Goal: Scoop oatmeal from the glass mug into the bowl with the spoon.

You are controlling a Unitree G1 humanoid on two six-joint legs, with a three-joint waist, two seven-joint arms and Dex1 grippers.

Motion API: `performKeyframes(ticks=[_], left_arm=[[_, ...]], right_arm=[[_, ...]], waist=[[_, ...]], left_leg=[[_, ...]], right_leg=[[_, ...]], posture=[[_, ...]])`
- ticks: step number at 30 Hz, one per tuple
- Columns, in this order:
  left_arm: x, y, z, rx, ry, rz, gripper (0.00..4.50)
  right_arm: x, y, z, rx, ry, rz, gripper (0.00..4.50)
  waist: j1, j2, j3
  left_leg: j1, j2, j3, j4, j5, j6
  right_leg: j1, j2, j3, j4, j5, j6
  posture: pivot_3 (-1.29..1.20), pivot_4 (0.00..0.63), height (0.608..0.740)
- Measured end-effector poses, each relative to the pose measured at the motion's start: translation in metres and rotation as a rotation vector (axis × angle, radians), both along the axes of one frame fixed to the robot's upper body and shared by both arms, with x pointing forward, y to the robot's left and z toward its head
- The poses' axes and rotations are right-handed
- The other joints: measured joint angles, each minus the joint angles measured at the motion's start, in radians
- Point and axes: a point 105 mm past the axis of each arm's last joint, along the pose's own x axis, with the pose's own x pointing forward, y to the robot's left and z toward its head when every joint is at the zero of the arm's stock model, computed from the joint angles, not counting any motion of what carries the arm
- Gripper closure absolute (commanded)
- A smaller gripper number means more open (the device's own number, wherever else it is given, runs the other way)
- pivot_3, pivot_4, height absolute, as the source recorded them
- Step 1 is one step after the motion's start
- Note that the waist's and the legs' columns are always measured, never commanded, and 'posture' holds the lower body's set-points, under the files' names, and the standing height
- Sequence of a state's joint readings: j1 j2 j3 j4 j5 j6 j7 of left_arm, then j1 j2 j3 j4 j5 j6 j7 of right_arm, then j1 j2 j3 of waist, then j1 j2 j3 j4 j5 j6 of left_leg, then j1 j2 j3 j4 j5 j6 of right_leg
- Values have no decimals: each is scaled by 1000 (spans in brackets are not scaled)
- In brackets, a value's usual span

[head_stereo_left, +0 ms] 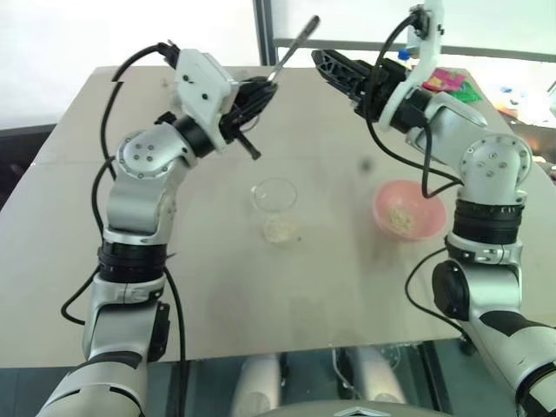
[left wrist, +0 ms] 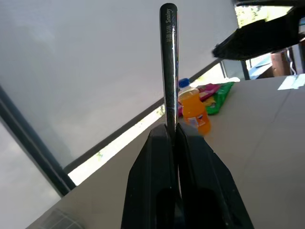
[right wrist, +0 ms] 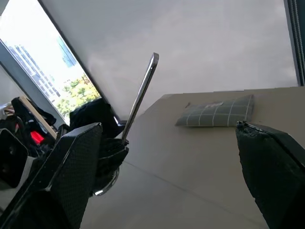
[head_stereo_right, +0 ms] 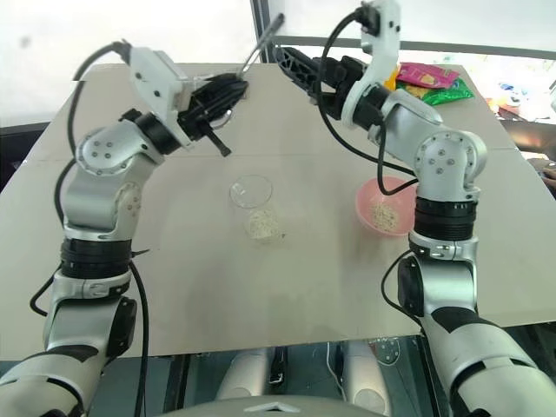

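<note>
The clear glass mug (head_stereo_left: 274, 196) stands at the centre of the beige table (head_stereo_left: 217, 295), a small heap of pale flaky oatmeal (head_stereo_left: 279, 229) at its base. Right of it sits the shallow pink bowl (head_stereo_left: 408, 210) holding more flakes. Above, at upper centre, the left claw (head_stereo_left: 261, 89) is clenched on the slim silver spoon (head_stereo_left: 295, 45), handle pointing up. The right claw (head_stereo_left: 334, 65) hangs close beside it, spread wide and empty.

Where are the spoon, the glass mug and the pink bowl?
spoon (head_stereo_left: 297, 45): left eye view, on its raised handle.
glass mug (head_stereo_left: 274, 196): left eye view, on its clear wall.
bowl (head_stereo_left: 427, 224): left eye view, on its pink rim.
</note>
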State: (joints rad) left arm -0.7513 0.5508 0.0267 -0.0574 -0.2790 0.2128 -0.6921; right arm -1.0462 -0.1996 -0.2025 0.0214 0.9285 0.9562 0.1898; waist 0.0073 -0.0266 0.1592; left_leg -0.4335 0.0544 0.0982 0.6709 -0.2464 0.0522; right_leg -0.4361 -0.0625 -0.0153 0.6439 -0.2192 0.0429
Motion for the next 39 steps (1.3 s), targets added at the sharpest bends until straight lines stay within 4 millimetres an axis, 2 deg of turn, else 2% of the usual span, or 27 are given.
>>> performKeyframes(ticks=[6,11,12,13,20,27,31,33,37,38,39], left_arm=[[-6,-8,-2,16,6,-71,4428],[-8,-14,-6,40,12,-102,4428],[-8,-16,-7,44,14,-107,4500],[-8,-16,-7,43,15,-109,4500],[-9,-17,-7,44,18,-111,4500],[-10,-18,-6,46,21,-112,4500],[-8,-15,-6,38,27,-89,3064],[-6,-11,-5,33,24,-58,2097],[-9,17,-10,-63,56,45,2097],[-11,28,-14,-106,81,75,2097],[-17,47,-20,-167,119,123,2097]], right_arm=[[-8,17,7,41,-15,81,0],[-10,24,19,74,-33,105,0],[-10,24,20,82,-35,109,554],[-10,25,20,84,-35,110,859],[-8,20,20,74,-41,99,4399],[-6,18,19,66,-42,85,4468],[-5,15,19,59,-43,71,4500],[-4,11,20,63,-44,61,4500],[1,0,20,78,-28,12,4500],[4,-7,18,84,-18,-16,4500],[9,-18,15,99,2,-58,4500]], waist=[[-11,0,0],[-19,0,0],[-19,0,0],[-19,0,0],[-20,0,0],[-21,0,0],[-21,0,0],[-21,0,0],[-26,0,0],[-27,0,0],[-27,0,0]], left_leg=[[0,0,-1,0,0,0],[0,0,-1,0,0,0],[0,0,-1,0,0,0],[0,0,-1,0,0,0],[0,0,-1,0,0,0],[1,0,-1,0,0,0],[1,0,-1,0,0,0],[1,0,-1,0,0,0],[1,2,-1,0,0,-1],[1,2,-2,0,0,-1],[1,3,-3,0,1,-1]], right_leg=[[0,0,0,2,0,0],[0,0,0,2,0,0],[0,0,0,2,0,0],[0,0,0,2,0,0],[0,0,0,2,0,0],[0,1,0,2,0,0],[0,0,0,2,0,0],[0,0,0,2,0,0],[0,0,1,2,0,0],[0,0,1,3,0,0],[-1,0,1,3,0,0]], posture=[[0,150,740],[0,150,740],[0,150,740],[0,150,740],[0,150,740],[0,150,740],[0,150,740],[0,150,740],[0,150,740],[0,150,740],[0,150,740]])
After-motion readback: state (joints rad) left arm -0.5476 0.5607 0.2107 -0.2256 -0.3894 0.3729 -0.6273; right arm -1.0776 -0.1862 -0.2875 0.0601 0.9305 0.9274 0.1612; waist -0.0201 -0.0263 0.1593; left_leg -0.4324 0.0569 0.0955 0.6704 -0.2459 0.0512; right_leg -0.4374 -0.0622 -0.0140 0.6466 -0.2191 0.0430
